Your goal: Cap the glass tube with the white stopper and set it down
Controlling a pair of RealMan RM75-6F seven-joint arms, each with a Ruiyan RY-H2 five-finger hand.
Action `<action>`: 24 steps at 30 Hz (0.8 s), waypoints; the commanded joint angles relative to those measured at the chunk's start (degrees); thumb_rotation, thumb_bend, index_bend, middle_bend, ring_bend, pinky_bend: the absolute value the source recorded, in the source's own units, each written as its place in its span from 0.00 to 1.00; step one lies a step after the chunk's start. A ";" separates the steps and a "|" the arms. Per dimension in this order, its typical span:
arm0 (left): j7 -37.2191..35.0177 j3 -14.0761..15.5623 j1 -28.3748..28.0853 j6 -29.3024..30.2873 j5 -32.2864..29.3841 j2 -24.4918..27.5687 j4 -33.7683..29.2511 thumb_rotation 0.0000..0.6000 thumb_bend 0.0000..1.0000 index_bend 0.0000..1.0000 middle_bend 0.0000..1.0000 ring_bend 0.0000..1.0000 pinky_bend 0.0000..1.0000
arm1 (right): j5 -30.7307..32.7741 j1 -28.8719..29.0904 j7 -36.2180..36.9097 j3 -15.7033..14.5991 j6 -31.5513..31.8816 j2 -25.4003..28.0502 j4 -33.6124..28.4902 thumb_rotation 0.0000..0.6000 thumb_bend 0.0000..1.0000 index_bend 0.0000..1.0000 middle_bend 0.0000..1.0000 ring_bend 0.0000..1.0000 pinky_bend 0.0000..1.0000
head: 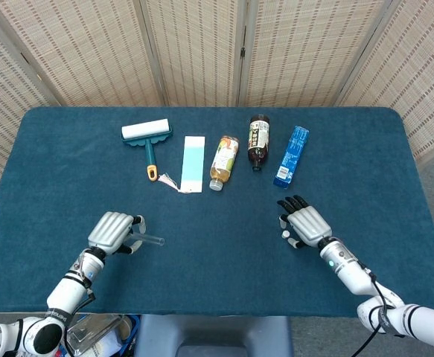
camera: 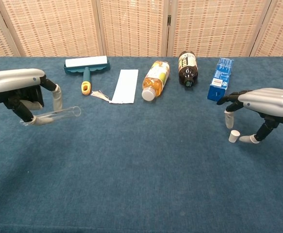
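The left hand [camera: 20,92] held the tube [camera: 58,113] clear of the table [camera: 141,184], roughly level, open end pointing inward. The right hand [camera: 265,104] hovered over the stopper [camera: 234,136], fingers apart and empty, fingertips close on either side. The stopper stood on the cloth right of the middle. Judged: the tube is light, rigid, slick and breakable, best held mid-barrel with moderate pressure. The stopper is small and light, probably slightly yielding; pinch its sides.
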 commanded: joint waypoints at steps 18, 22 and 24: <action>-0.80 0.09 0.30 -0.27 0.40 -0.22 0.66 1.00 0.38 0.61 1.00 1.00 1.00 | 0.63 0.48 -0.52 -0.03 -0.56 -0.74 0.42 1.00 0.33 0.46 0.12 0.00 0.00; -0.89 0.09 0.34 -0.30 0.48 -0.32 0.77 1.00 0.38 0.61 1.00 1.00 1.00 | 0.84 0.51 -0.61 -0.01 -0.63 -0.79 0.41 1.00 0.33 0.48 0.14 0.00 0.00; -0.87 0.12 0.35 -0.35 0.48 -0.33 0.81 1.00 0.38 0.61 1.00 1.00 1.00 | 0.94 0.51 -0.71 -0.04 -0.68 -0.80 0.44 1.00 0.34 0.49 0.15 0.00 0.00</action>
